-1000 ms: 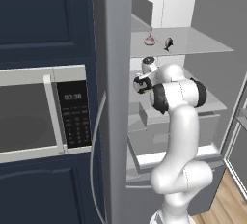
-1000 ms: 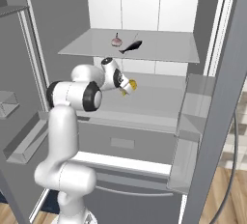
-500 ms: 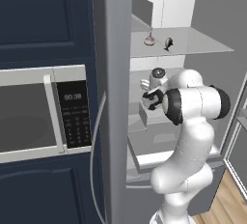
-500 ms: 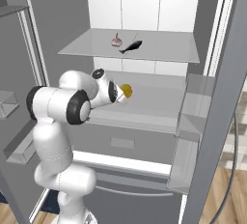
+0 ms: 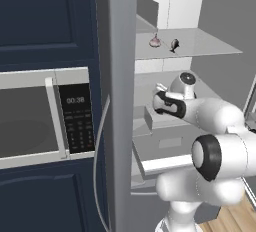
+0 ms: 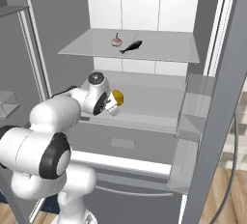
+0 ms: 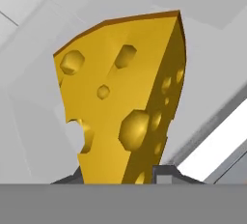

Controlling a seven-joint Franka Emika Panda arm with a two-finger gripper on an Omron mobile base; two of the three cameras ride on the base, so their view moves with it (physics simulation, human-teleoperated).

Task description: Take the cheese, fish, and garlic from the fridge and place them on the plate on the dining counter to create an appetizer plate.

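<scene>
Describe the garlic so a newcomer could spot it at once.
Look into the open fridge at its upper grey shelf. Two small items lie side by side there, left of middle. The garlic is the pinkish-white pointed bulb on the left; the fish beside it is slender and dark.

A rendered kitchen: an open fridge (image 6: 144, 6) with garlic (image 6: 116, 40) and fish (image 6: 131, 47) on its shelf, a built-in microwave (image 5: 42, 116) in navy cabinetry beside it.
</scene>
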